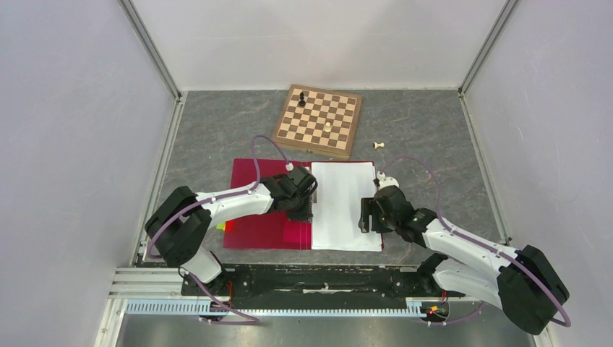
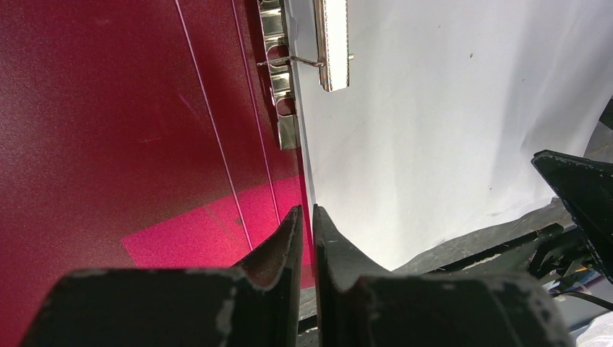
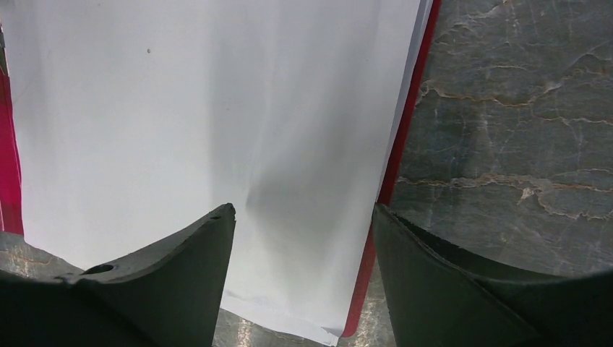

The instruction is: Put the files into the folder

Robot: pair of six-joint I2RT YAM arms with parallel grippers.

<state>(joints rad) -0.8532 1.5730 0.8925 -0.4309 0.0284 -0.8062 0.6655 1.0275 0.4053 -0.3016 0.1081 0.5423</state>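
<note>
The red folder (image 1: 264, 217) lies open on the table. Its left half is bare, and the white files (image 1: 345, 206) cover its right half. My left gripper (image 1: 309, 214) is shut and holds nothing I can see. Its tips (image 2: 306, 214) rest at the spine, right at the papers' left edge (image 2: 434, 130). The metal clip (image 2: 278, 72) lies just ahead of them. My right gripper (image 1: 365, 215) is open and empty. In the right wrist view it (image 3: 303, 217) hovers low over the sheets (image 3: 217, 108) near their right edge, where a strip of red folder (image 3: 394, 163) shows.
A wooden chessboard (image 1: 318, 119) with a black piece (image 1: 302, 97) and a white piece (image 1: 327, 127) lies at the back. A loose white piece (image 1: 378, 145) lies on the grey table beside it. Walls close in the left, right and back.
</note>
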